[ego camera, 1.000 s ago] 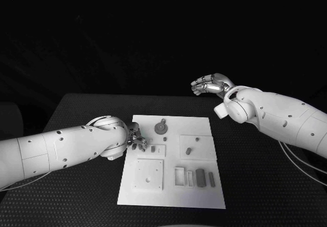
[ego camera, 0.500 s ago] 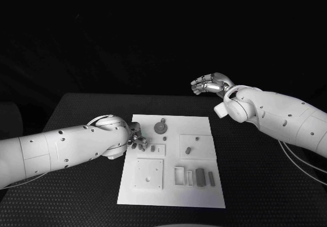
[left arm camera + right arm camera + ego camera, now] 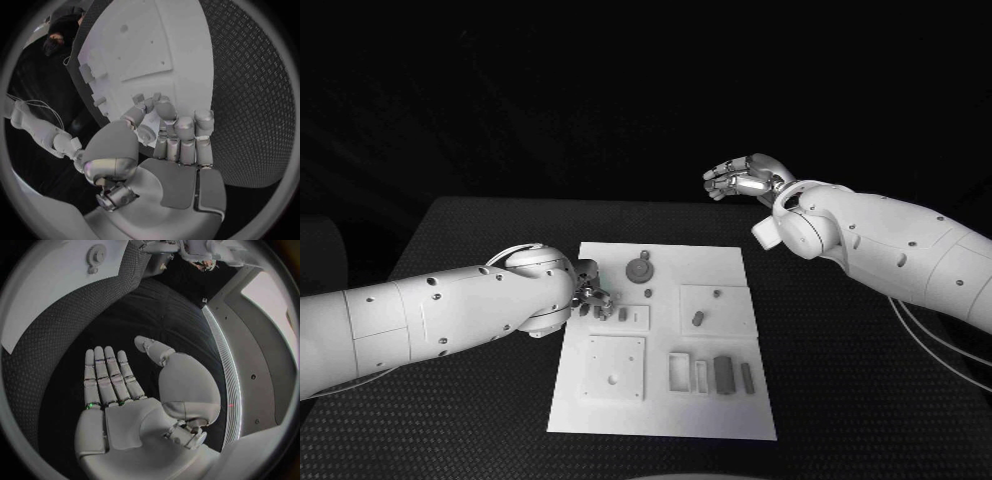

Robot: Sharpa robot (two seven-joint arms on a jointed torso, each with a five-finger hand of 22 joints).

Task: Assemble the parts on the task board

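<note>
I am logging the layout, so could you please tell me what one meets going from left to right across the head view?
Left arm → left hand at the board's left edge → task board → right hand → right arm.

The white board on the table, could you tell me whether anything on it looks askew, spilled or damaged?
Nothing stands out. The white board lies flat on the black table, its small pieces sit in or beside their recesses, the left hand works at its left edge, and the right hand is open, away from it.
</note>
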